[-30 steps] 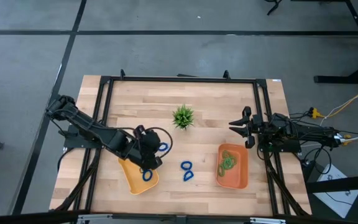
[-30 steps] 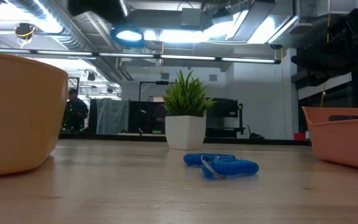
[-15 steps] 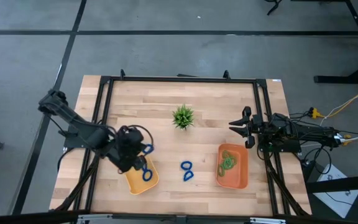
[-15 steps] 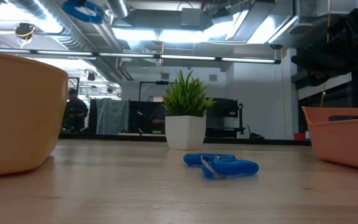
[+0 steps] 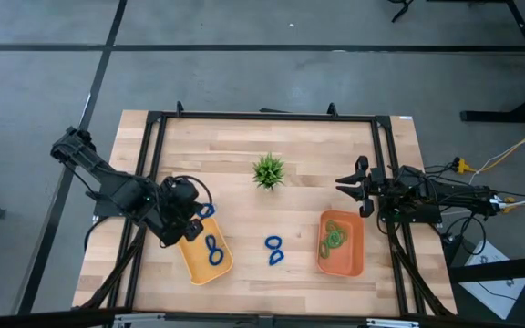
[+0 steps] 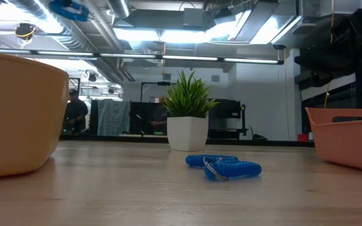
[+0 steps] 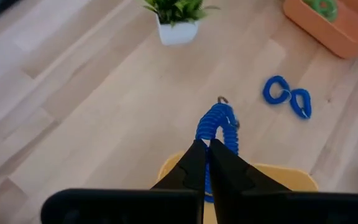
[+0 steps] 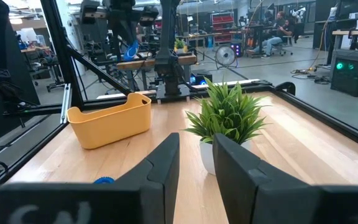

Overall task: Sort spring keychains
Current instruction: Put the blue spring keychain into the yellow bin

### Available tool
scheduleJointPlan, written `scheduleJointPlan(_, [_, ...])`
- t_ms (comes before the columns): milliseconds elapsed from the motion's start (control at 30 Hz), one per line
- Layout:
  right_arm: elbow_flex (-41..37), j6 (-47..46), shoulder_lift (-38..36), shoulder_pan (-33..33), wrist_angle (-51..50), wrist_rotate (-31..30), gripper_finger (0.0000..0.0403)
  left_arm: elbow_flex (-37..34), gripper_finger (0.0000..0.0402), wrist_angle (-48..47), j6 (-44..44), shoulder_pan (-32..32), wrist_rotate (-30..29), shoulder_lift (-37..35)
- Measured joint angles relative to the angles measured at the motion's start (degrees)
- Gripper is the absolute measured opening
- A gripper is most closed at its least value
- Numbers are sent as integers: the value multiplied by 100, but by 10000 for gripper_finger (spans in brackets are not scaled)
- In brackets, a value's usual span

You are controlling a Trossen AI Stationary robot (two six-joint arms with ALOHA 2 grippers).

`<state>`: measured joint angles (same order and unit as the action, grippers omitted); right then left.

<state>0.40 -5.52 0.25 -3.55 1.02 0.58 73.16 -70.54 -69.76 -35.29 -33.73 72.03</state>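
My left gripper (image 5: 196, 219) hangs over the far end of the yellow tray (image 5: 206, 258), shut on a blue spring keychain (image 7: 218, 124), which also shows high up in the low view (image 6: 71, 9). Another blue keychain (image 5: 212, 251) lies in that tray. Two blue keychains (image 5: 273, 249) lie side by side on the wood between the trays (image 6: 222, 166). Green keychains (image 5: 334, 237) lie in the orange tray (image 5: 354, 260). My right gripper (image 5: 349, 182) waits open at the table's right edge, holding nothing. My left gripper pinches the near end of the blue keychain's coil (image 7: 209, 142) between its two shut fingertips. The fingers slant down from the table's left. The coil sticks out past the fingertips with its metal ring (image 7: 222, 100) at the far end, lifted clear above the tray.
A small potted plant (image 5: 268, 170) stands at the table's far middle. A black frame rail (image 5: 262, 117) runs around the wooden top. Bare wood lies between the plant and the two trays.
My left gripper has carried the blue keychain up and toward the table's left edge, from the yellow tray's right side to its far end, rolling a little on the way. It has stayed shut on the keychain. The right arm has kept still.
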Motion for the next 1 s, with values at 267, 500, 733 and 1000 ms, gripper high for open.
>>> scheduleJointPlan(267, [0, 0, 0, 2, -2, 2, 97, -701, 3, 526, -22, 2, 956, 35])
scheduleJointPlan(500, [0, 0, 0, 2, 0, 2, 97, -1251, 3, 990, 246, 51, 1964, 39])
scheduleJointPlan(733, [0, 0, 0, 2, 0, 2, 97, -1280, 6, 1204, 190, 164, 2329, 39])
scheduleJointPlan(1000, [0, 0, 0, 2, -1, 2, 97, -1280, 34, 1357, -100, 391, 2296, 39])
